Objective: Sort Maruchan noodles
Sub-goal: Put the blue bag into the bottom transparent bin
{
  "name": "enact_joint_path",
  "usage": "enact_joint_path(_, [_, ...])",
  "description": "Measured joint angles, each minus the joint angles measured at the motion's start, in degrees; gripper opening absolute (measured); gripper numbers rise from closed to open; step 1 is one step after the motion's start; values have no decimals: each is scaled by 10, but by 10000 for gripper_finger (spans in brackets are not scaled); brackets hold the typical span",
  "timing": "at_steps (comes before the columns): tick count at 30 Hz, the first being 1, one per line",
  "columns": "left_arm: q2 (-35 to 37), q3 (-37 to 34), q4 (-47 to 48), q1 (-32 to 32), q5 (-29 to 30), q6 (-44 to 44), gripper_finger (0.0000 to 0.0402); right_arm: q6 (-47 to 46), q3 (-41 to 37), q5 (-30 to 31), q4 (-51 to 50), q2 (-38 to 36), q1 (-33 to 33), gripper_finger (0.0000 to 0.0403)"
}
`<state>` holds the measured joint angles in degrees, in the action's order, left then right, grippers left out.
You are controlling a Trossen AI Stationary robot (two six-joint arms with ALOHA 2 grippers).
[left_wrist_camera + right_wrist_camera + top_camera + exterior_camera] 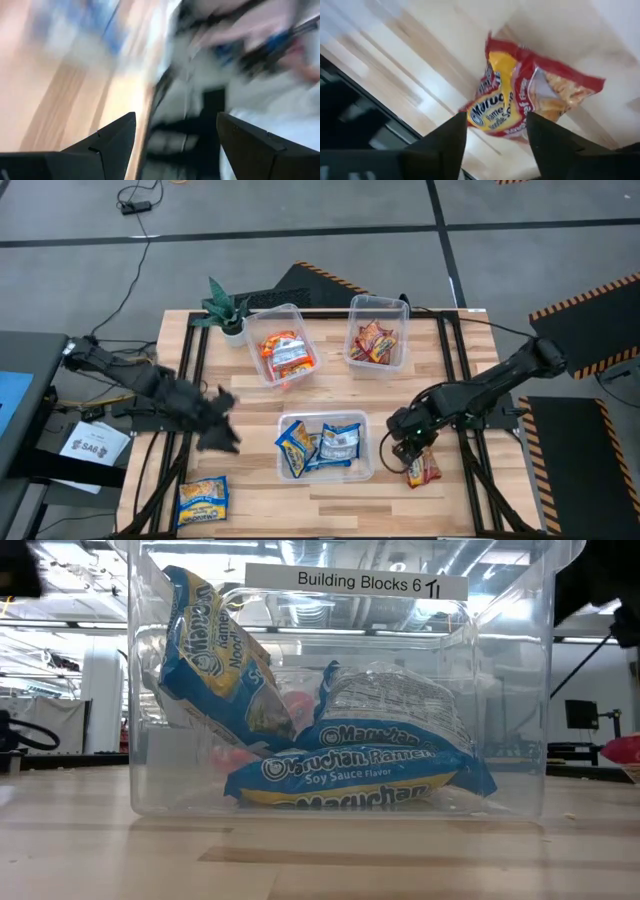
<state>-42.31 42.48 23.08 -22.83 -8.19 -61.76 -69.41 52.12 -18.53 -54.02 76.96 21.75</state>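
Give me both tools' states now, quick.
Left tool: open, empty.
Right tool: open, over a red packet on the table, not holding it.

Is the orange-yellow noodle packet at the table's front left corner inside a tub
No, the orange-yellow packet lies directly on the bare wooden table, outside every clear tub.

On my overhead view, my left arm reaches in from the left edge of the frame toward the middle, its left gripper (pixel 222 420) in the lower-left area with the fingers (pixel 107 145) standing well apart and nothing between them. My right arm comes in from the right edge, angling down and leftward with the elbow high, and the right gripper (pixel 408 448) sits right of centre in the lower half, pointed downward, its fingers (pixel 445 145) spread with a clear gap between them.
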Motion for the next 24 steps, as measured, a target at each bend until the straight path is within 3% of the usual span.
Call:
enact_joint_path(5, [-72,0,127,-135,9,-54,263,-31,0,53,-4,-60,-2,238])
enact_joint_path(11, [-167,-1,184,-292,152,-53,263,-60,0,109,-7,-101,-2,243])
enact_joint_path(16, [-216,-32,166,-363,198,-88,263,-60,0,112,-8,-106,-2,244])
enact_joint_path(24, [-230,-129,11,-383,171,-111,263,-66,-1,113,-5,-93,-2,244])
